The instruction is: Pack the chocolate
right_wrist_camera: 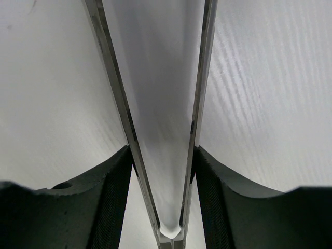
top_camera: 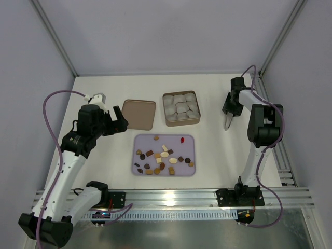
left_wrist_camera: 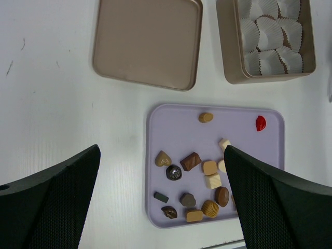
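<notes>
The left gripper (left_wrist_camera: pixel 162 153) is hovering with its jaws spread wide and holding nothing. Its two black fingers (left_wrist_camera: pixel 57 202) are framing the lower corners of the left wrist view.

The right gripper (right_wrist_camera: pixel 162 155) is pinching a pair of metal tweezers (right_wrist_camera: pixel 112 78) between its jaws. The joined end is sitting between the fingers and the two arms are running away from the camera. The tips are lying outside the right wrist view.

The chocolate pieces (left_wrist_camera: pixel 190 161) are lying loose on a lavender tray (left_wrist_camera: pixel 155 135), most of them clustering in its near half. A single red piece (left_wrist_camera: pixel 261 123) is sitting apart at the tray's 2 o'clock corner.

In the overhead view, the left gripper is hanging at 10 o'clock from the tray. A square gold-brown tin (left_wrist_camera: pixel 226 46) is standing at the tray's 1 o'clock, holding white crinkled paper cups (left_wrist_camera: pixel 270 31). Its lid (left_wrist_camera: pixel 148 41) is lying at 11 o'clock, beside the tin. The right gripper is hanging at 3 o'clock from the tin, over the bare white surface (left_wrist_camera: pixel 52 104).
</notes>
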You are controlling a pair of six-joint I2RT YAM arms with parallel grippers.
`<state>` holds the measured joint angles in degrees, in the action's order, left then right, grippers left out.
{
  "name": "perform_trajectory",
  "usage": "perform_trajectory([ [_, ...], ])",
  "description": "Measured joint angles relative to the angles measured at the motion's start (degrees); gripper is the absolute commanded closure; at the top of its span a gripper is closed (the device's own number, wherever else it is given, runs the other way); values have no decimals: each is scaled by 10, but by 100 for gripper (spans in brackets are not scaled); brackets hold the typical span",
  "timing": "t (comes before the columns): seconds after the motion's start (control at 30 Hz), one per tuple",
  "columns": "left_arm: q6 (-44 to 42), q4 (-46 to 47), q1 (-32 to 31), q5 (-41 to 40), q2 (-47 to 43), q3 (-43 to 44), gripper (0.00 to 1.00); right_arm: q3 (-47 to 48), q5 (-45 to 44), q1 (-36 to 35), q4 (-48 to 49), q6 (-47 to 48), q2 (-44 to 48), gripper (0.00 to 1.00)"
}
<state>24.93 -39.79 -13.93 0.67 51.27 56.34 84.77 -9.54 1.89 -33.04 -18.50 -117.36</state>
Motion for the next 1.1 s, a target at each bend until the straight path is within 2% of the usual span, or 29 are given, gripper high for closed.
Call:
perform_trajectory([
  [0.3, 0, 0, 0, 0, 0, 0, 0, -7, -1, -71, -20, 5, 86, 48],
  [0.7, 0, 0, 0, 0, 0, 0, 0, -24, 5, -85, -45, 6, 180, 49],
  [1.1, -1, 0, 0, 0, 0, 0, 0, -28, 23, -135, -82, 6, 274, 53],
])
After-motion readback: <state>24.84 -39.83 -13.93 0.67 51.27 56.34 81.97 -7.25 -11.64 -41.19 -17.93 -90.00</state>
